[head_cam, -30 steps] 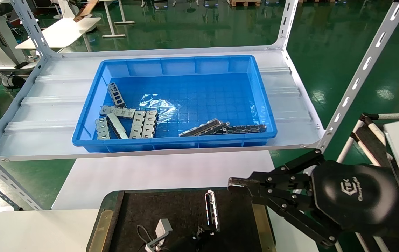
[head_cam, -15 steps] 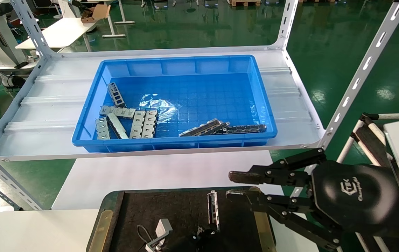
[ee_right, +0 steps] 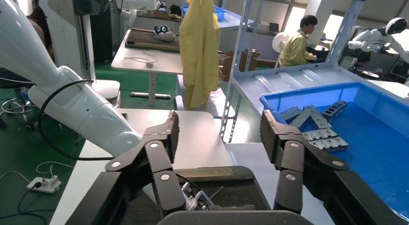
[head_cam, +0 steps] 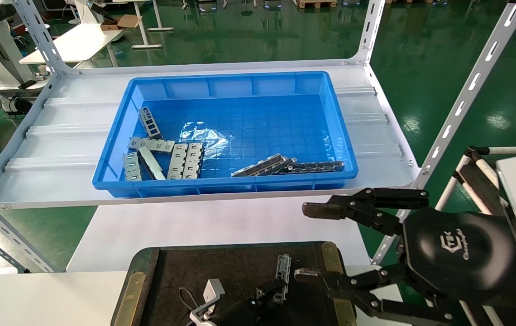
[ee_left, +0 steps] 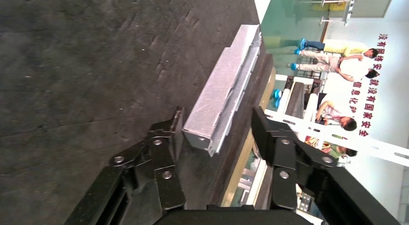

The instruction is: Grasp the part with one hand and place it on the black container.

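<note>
The part (head_cam: 282,271), a silver-grey channel strip, lies on the black container (head_cam: 222,267) near its right brass strip. In the left wrist view the part (ee_left: 224,90) rests on the rough mat (ee_left: 87,65). My left gripper (ee_left: 217,133) is open, with its jaws on either side of the part's near end. One finger is close beside the part and the other stands clear of it. In the head view the left gripper (head_cam: 258,301) shows only as a dark shape at the bottom edge. My right gripper (head_cam: 308,242) hangs wide open and empty over the container's right rim (ee_right: 217,174).
A deep blue bin (head_cam: 117,181) on the white shelf holds several silver strips (head_cam: 163,158) and a darker strip (head_cam: 317,166). A small white bracket with a cable (head_cam: 210,292) is fixed to my left arm. Slotted shelf uprights (head_cam: 461,99) stand at the right.
My right gripper has gone from shut to wide open. The part, which stood upright on the mat, has tipped and shifted slightly right and nearer.
</note>
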`<move>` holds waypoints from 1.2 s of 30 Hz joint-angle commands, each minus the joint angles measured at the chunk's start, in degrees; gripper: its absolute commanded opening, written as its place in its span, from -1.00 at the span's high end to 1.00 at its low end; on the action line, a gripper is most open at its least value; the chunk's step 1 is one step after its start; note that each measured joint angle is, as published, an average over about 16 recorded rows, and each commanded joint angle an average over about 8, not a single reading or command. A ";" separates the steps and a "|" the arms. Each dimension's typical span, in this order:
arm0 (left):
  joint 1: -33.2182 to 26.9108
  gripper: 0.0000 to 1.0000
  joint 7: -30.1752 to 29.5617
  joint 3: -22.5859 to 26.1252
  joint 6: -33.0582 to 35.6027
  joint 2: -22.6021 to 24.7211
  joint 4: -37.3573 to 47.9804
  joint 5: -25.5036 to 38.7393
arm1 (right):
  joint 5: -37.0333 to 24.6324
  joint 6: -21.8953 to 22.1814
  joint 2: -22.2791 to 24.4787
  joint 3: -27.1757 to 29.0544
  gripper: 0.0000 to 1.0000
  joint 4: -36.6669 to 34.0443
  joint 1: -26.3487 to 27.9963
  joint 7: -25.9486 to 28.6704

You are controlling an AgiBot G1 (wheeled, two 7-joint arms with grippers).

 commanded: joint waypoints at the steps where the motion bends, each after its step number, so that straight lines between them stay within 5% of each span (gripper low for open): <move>1: -0.02 -1.00 -0.77 -0.05 0.17 0.06 -0.13 0.67 | 0.00 0.00 0.00 0.00 -1.00 0.00 0.00 0.00; 24: -1.83 -1.00 -7.33 -3.49 4.39 -4.23 -7.33 16.03 | 0.03 0.02 0.02 -0.04 -1.00 0.00 0.01 -0.02; 36: -0.99 -1.00 -5.95 -5.60 5.70 -9.09 -19.12 25.71 | 0.04 0.03 0.03 -0.07 -1.00 0.00 0.02 -0.03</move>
